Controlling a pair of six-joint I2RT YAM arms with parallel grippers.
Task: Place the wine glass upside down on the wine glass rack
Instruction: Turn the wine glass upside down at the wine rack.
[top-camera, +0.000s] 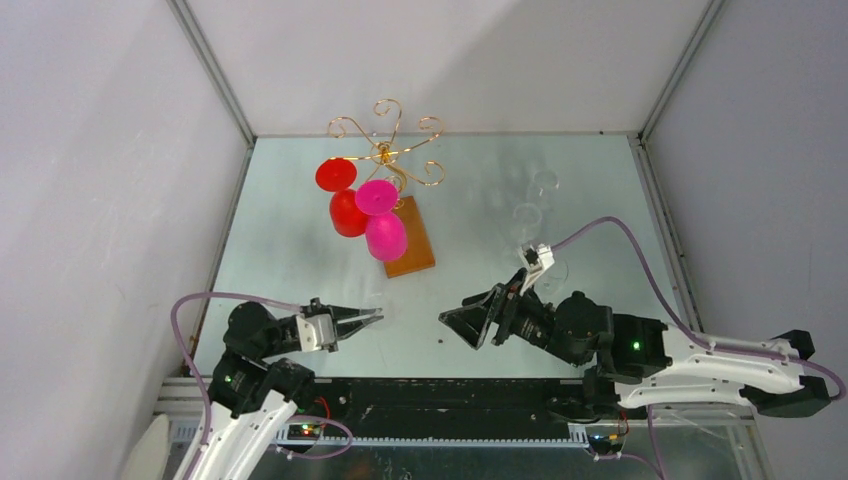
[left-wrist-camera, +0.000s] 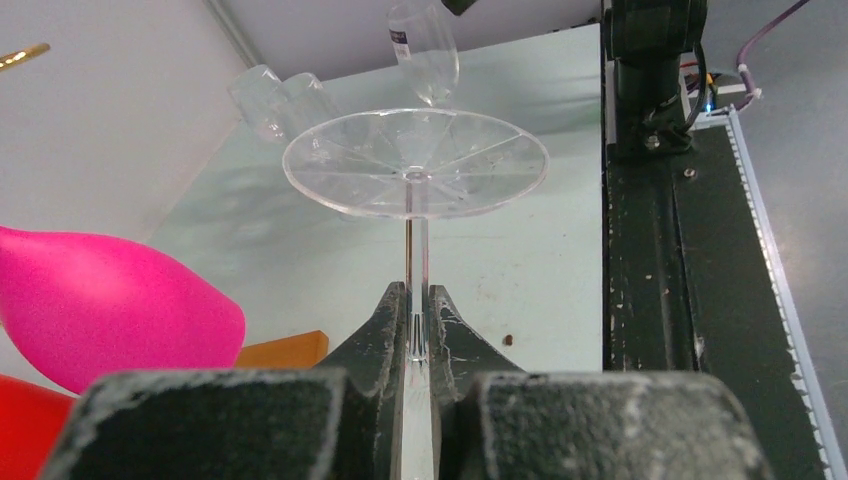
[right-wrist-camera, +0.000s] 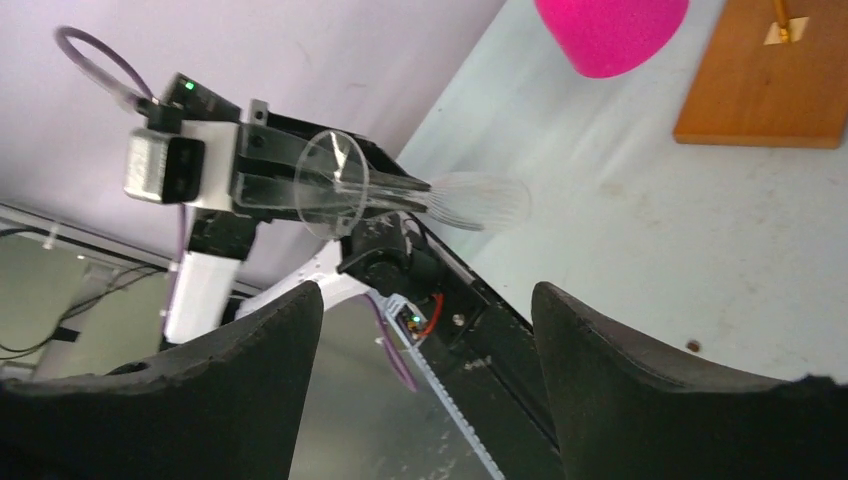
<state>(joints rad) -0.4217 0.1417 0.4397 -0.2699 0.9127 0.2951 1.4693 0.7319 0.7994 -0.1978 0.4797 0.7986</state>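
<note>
Carefully: slip and collision risks

Your wine glass (left-wrist-camera: 415, 175) sits above the counter's (top-camera: 290, 250) near edge, left of centre, with its stem pinched in the left gripper (left-wrist-camera: 417, 300). It is well apart from the wine glass rack (top-camera: 390, 150) near the counter's middle. Already upside down, it could still swivel, and the pink glass (top-camera: 384, 235) crowds that rack. Your right gripper (right-wrist-camera: 422, 292) gapes, empty.

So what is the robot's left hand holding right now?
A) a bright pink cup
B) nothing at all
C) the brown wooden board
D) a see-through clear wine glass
D: the left gripper is closed on the thin stem of the clear see-through wine glass, whose round flat foot shows just past the fingertips. The bright pink glass is off to one side, not in the gripper.
</note>
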